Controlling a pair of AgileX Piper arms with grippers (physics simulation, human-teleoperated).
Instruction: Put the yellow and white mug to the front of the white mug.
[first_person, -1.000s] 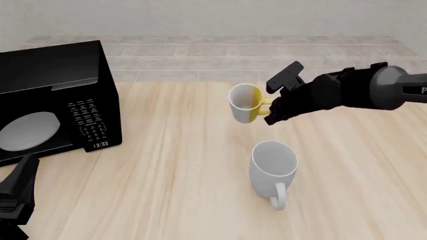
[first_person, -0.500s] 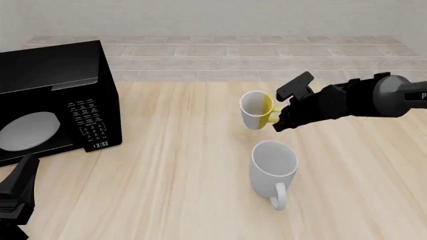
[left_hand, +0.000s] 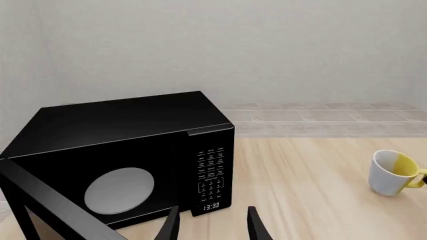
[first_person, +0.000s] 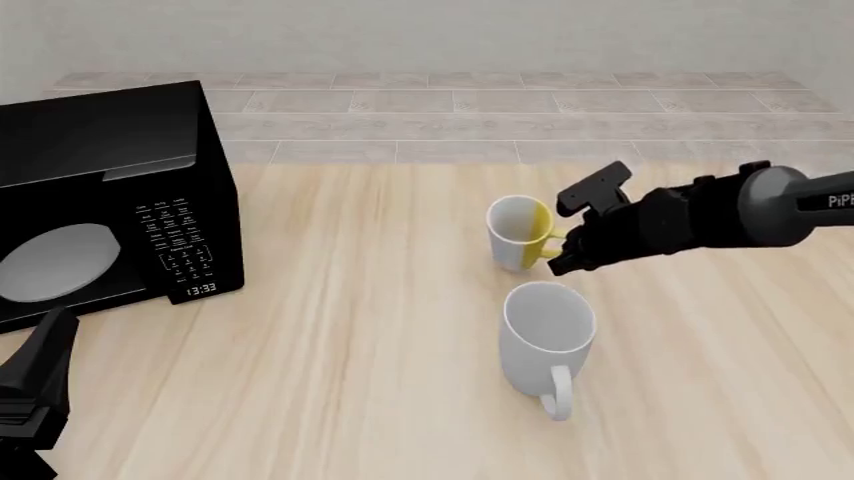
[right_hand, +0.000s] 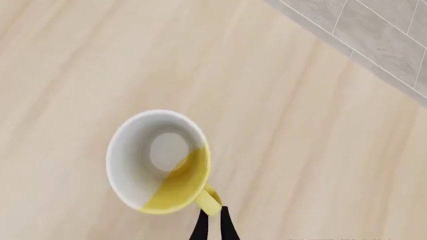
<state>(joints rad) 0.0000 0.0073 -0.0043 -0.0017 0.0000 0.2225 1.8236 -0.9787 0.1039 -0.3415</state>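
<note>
your right tool (first_person: 558, 252) is clamped shut on the yellow handle of the yellow and white mug (first_person: 514, 231), which sits upright at or just above the tabletop (first_person: 347, 300), just beyond the white mug (first_person: 546, 330). your left tool (left_hand: 210, 225) idles open and empty near the microwave (first_person: 107, 200). releasing before the base seats may tip the mug, and a careless retreat may clip the white mug.

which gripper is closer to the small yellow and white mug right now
Right. The right gripper is shut on the yellow handle of the small yellow and white mug. The left gripper is far off, near the black microwave.
</note>
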